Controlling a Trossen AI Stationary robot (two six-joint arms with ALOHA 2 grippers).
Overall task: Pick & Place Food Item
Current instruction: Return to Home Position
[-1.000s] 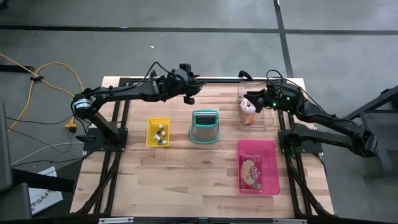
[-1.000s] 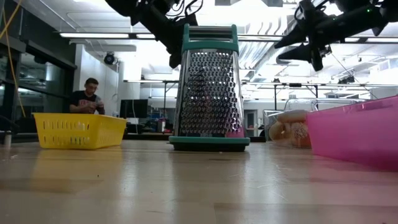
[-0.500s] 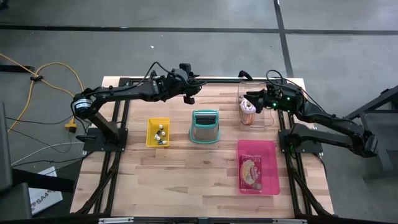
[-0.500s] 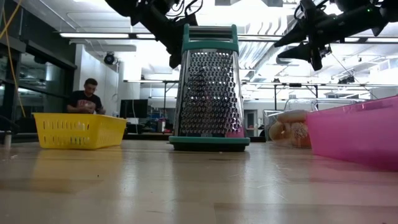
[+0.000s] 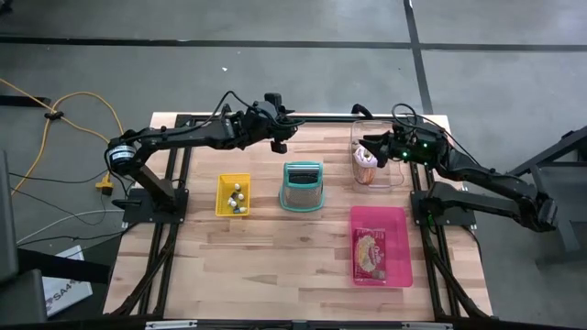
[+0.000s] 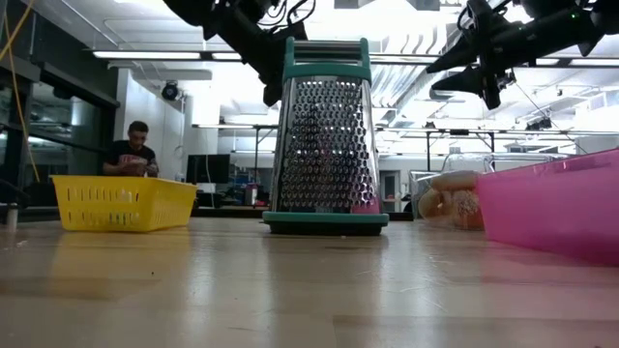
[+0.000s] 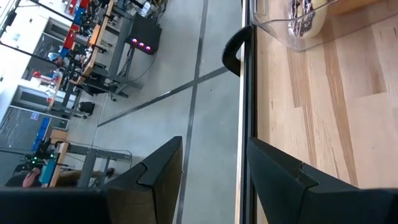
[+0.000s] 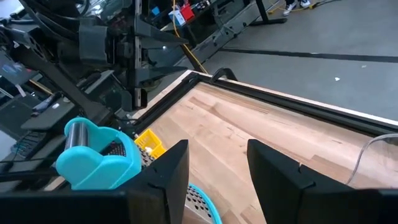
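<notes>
High view: food items point(image 5: 367, 171) lie in the transparent bin point(image 5: 393, 177) at the bench point(image 5: 275, 266) far-right corner, so placing looks done and only arm retraction is left. Left tool point(image 5: 278, 139) hangs near the far edge and right tool point(image 5: 365, 151) over the bin, both clear of grater point(image 5: 302, 186), yellow basket point(image 5: 233, 194) and pink tray point(image 5: 381, 216). Low view: both arms ride above grater height, so there is ample room to withdraw. Wrist views: both tools part open, nothing held.

Teal grater point(image 5: 302, 186) mid-table, yellow basket point(image 5: 228, 183) just beside; pink tray point(image 5: 381, 214) apart; person point(image 6: 131, 155) seated in room behind.
</notes>
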